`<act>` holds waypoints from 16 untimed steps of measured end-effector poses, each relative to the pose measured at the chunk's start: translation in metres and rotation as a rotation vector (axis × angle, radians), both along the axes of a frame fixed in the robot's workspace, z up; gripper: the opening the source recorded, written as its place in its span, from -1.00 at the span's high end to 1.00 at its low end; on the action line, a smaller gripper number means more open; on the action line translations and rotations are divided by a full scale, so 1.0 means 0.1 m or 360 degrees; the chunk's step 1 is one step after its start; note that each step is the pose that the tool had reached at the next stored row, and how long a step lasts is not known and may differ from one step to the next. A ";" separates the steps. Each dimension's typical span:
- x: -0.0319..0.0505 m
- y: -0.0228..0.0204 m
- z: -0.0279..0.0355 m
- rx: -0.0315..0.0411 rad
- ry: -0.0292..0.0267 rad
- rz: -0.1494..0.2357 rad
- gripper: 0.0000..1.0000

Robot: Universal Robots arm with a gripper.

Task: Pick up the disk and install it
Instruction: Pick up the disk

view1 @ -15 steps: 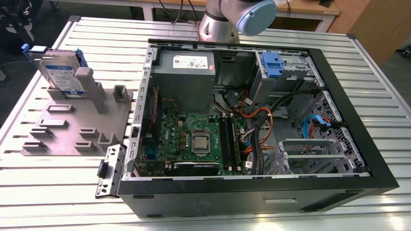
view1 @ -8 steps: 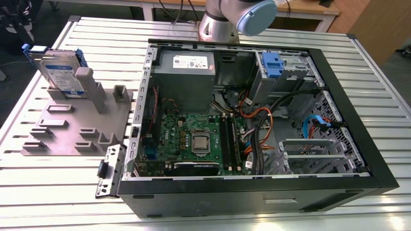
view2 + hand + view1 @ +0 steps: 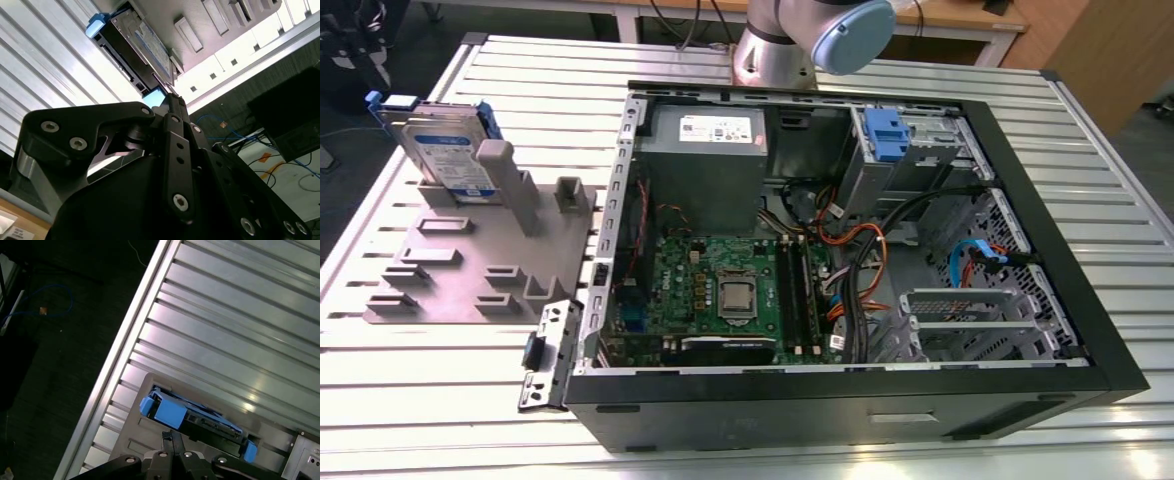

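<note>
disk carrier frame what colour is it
The carrier frame is bright blue; it shows best in the first wrist view.

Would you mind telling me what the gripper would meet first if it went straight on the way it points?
Most likely the disk: in both wrist views the gripper points at its blue-framed edge, with nothing between them. How far off it is remains unclear.
</note>
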State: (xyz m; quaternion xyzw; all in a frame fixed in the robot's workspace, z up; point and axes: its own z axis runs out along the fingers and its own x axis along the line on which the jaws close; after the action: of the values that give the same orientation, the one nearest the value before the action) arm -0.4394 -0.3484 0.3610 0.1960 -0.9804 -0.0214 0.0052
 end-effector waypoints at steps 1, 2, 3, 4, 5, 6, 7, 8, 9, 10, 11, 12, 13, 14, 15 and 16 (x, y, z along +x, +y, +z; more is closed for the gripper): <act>0.000 0.000 0.000 0.0000 0.00000 0.0003 0.79; 0.000 0.000 0.000 0.0000 0.00000 0.0008 0.79; 0.000 0.000 0.000 0.0000 -0.00001 0.0019 0.79; 0.000 0.000 0.000 0.0000 0.00000 0.0036 0.79; 0.000 0.000 0.000 0.0000 0.00000 0.0059 0.79; 0.000 0.000 0.000 0.0000 0.00000 0.0083 0.79; 0.000 0.000 0.000 0.0000 0.00000 0.0107 0.79; 0.000 0.000 0.000 0.0000 -0.00002 0.0129 0.79; 0.000 0.000 0.000 0.0000 -0.00001 0.0151 0.79; 0.000 0.000 0.000 0.0000 0.00000 0.0170 0.79; 0.000 0.000 0.000 0.0000 0.00001 0.0189 0.79; 0.000 0.000 0.000 0.0000 0.00000 0.0210 0.79; 0.000 0.000 0.000 0.0000 0.00000 0.0229 0.79; 0.000 0.000 0.000 0.0000 0.00000 0.0249 0.79; 0.000 0.000 0.000 0.0000 0.00000 0.0267 0.79; 0.000 0.000 0.000 0.0000 -0.00001 0.0283 0.79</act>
State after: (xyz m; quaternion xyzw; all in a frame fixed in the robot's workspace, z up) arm -0.4395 -0.3484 0.3610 0.2824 -0.9590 -0.0208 0.0071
